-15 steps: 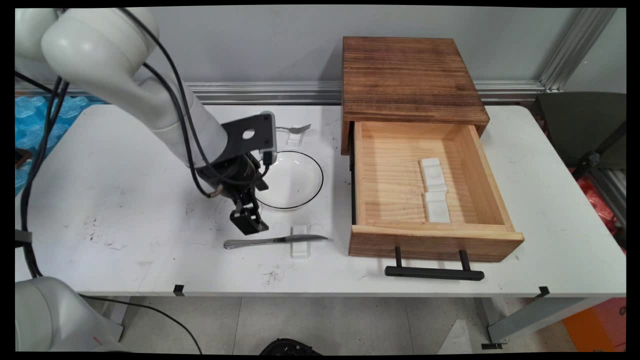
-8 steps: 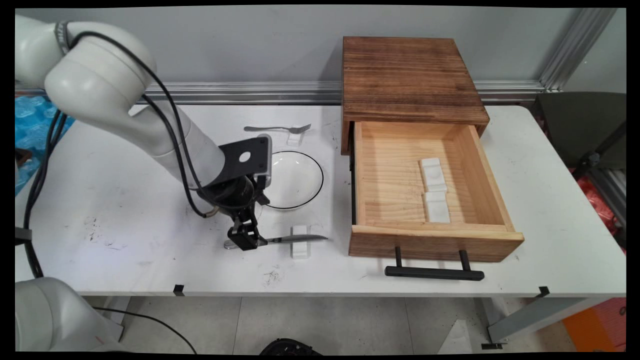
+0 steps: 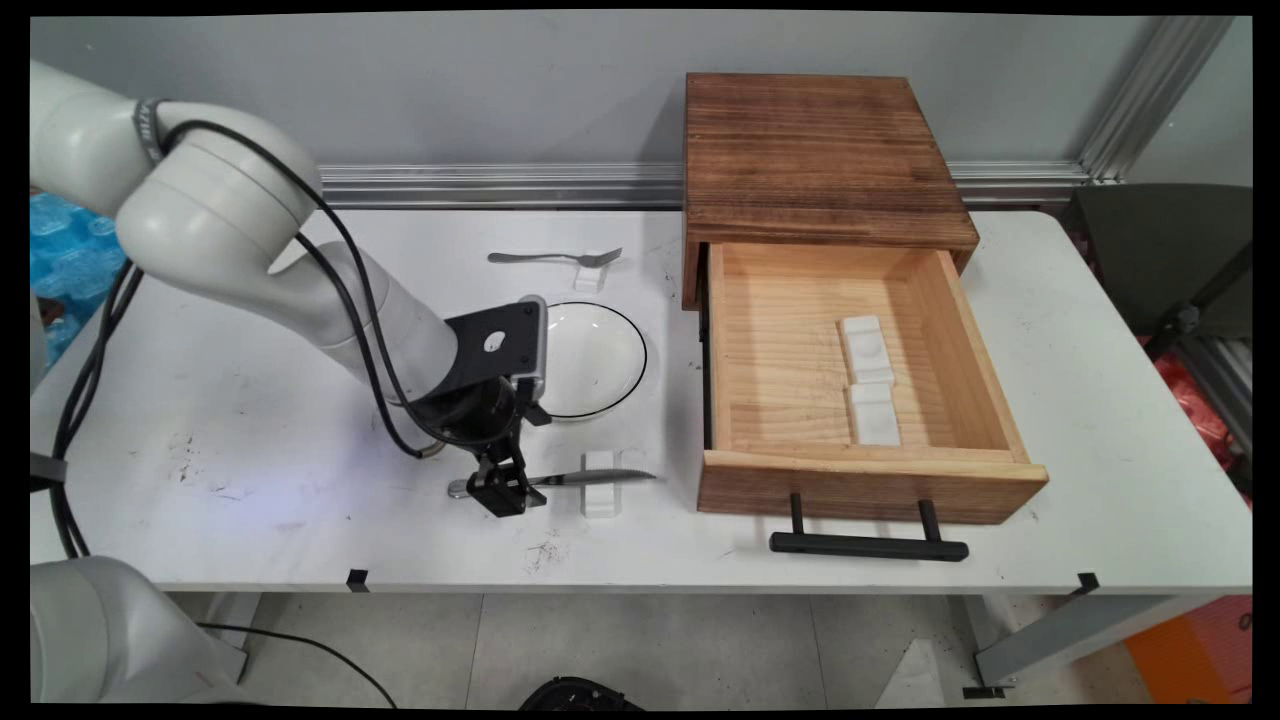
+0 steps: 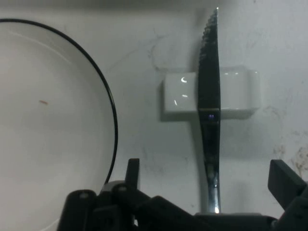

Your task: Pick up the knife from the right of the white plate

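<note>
A metal knife [image 3: 572,479] lies near the table's front edge, its serrated blade across a small white rest [image 3: 600,497]. My gripper [image 3: 505,492] is just above the knife's handle, open, with one finger on each side of it. In the hand view the knife [image 4: 208,96] runs up the middle over the rest [image 4: 238,94], and the fingers [image 4: 284,180] stand wide apart on either side of the handle. A white plate with a black rim [image 3: 640,350] sits just behind the gripper, and the plate [image 4: 48,120] fills the left of the hand view.
A fork [image 3: 555,258] rests on another small white rest behind the plate. To the right, a wooden box has its drawer [image 3: 780,350] pulled open, two white rests [image 3: 868,380] inside and a black handle [image 3: 868,545] at the front.
The gripper has come forward from beside the plate and dropped to just above the knife's handle. The knife, plate and drawer have not moved.
</note>
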Controlling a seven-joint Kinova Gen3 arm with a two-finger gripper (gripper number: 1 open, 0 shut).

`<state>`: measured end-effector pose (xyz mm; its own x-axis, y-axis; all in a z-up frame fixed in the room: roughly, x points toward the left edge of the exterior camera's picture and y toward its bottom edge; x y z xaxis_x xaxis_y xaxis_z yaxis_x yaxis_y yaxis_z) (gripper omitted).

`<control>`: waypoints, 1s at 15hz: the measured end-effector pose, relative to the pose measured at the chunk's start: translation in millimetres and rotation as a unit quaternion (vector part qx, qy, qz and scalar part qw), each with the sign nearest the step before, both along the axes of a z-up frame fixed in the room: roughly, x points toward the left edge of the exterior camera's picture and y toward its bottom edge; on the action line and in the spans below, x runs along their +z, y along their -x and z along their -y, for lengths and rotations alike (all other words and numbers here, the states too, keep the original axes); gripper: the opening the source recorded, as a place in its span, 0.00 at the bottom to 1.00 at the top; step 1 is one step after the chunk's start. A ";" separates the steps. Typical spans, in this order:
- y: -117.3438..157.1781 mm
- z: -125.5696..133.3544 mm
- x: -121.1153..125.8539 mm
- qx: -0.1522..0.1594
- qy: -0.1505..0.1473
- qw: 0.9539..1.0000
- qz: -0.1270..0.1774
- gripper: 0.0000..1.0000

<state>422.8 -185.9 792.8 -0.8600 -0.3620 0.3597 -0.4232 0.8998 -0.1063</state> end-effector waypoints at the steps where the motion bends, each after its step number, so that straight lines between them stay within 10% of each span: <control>1: -0.1 -0.1 -3.0 0.000 0.001 1.000 -0.002 1.00; 15: -5.2 0.9 -24.2 0.024 -0.003 1.000 -0.019 1.00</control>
